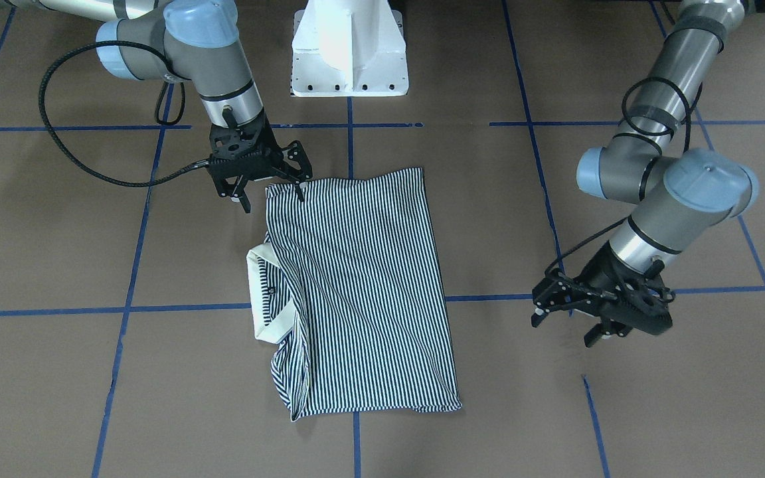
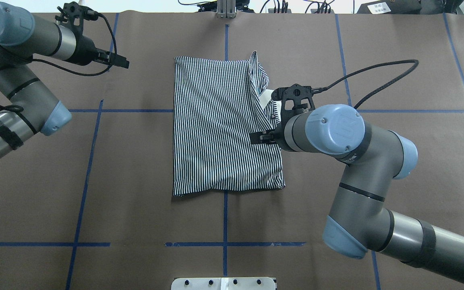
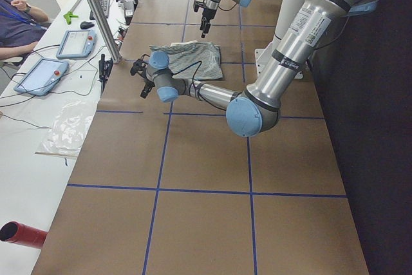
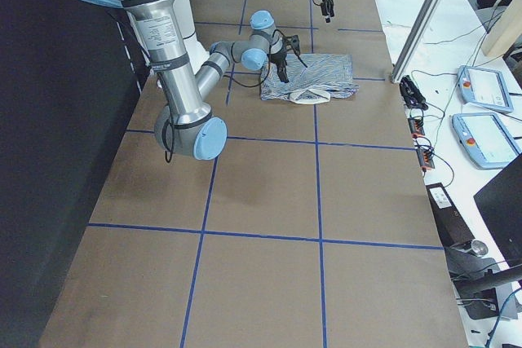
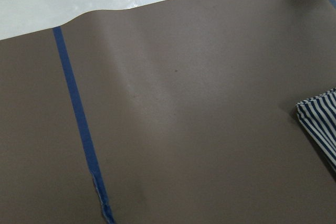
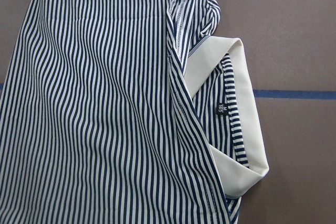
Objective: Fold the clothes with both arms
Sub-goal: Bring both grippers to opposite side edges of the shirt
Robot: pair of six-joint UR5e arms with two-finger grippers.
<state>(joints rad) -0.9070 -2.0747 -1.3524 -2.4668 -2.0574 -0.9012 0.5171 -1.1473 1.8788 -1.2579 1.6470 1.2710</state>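
Note:
The striped polo shirt (image 1: 362, 285) lies folded into a rectangle in the middle of the brown table, also in the overhead view (image 2: 216, 125). Its cream collar (image 1: 269, 328) sticks out on the robot's right side and shows in the right wrist view (image 6: 247, 156). My right gripper (image 1: 273, 198) is open, well above the shirt's corner nearest the robot. It also shows in the overhead view (image 2: 262, 137). My left gripper (image 1: 565, 328) is open and empty, above bare table well clear of the shirt's other side. Only a shirt corner (image 5: 320, 121) shows in the left wrist view.
The white pedestal base (image 1: 349, 46) stands at the robot's edge of the table. Blue tape lines (image 2: 95, 133) cross the brown surface. A side bench with tablets (image 3: 74, 43) and cables runs along the far edge, where a person (image 3: 19, 24) sits.

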